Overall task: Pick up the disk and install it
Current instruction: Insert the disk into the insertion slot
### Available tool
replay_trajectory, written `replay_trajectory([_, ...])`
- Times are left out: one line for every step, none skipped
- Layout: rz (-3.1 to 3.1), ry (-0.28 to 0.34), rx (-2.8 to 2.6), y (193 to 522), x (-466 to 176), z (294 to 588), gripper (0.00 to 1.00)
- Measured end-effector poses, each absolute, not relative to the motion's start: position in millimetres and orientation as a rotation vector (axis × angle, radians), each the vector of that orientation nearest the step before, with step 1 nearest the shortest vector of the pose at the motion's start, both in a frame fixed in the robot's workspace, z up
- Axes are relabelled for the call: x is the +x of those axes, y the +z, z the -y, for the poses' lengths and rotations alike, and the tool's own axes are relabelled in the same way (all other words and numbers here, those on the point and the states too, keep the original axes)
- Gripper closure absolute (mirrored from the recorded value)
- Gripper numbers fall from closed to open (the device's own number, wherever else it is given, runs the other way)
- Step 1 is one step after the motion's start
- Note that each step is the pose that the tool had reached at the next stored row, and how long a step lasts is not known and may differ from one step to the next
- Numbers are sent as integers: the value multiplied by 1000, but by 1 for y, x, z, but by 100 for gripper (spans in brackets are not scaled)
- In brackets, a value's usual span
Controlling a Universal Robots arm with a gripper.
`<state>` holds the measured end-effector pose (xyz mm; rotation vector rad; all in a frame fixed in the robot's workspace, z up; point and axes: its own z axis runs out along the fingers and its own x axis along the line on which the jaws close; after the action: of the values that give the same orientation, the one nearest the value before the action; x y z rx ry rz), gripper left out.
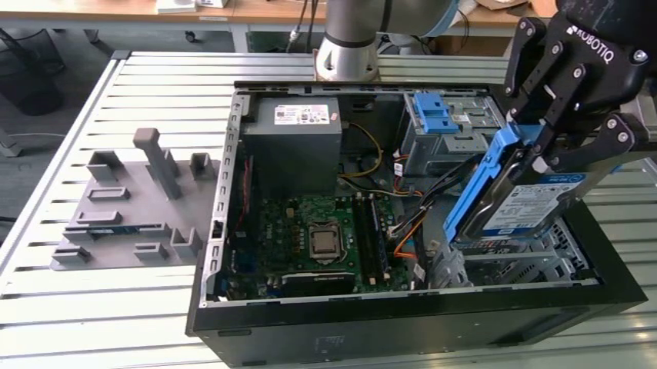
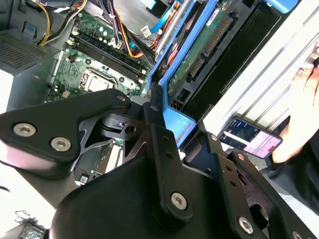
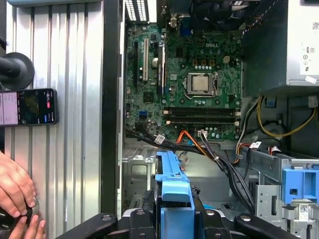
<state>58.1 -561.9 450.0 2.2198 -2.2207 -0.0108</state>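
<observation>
there's the silver disk (image 1: 513, 214), blue rails (image 1: 481, 178), white-and-blue label (image 1: 530, 196); black fingers (image 1: 604, 142), green motherboard (image 1: 313, 231), black case (image 1: 411, 330), pale grey ribbed worktop (image 1: 154, 77), orange cables (image 3: 185, 137).

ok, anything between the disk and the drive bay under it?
Nothing visible lies directly under it. The gripper holds the disk tilted over the metal bay. A black cable bundle runs close alongside, and the disk hides part of the bay.
</observation>
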Motion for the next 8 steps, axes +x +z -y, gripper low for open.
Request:
replay_trajectory([2221,-11,2220,450,58,562,64])
replay_trajectory([2221,-11,2220,450,58,562,64])
replay_trajectory([2221,-11,2220,450,58,562,64])
replay_trajectory([2221,-11,2220,450,58,562,64])
replay_trajectory([2221,-11,2220,450,58,562,64])
replay_trajectory([2220,-11,2220,450,59,562,64])
replay_trajectory([2220,-11,2220,450,60,562,64])
replay_trajectory([2220,-11,2220,450,61,562,64])
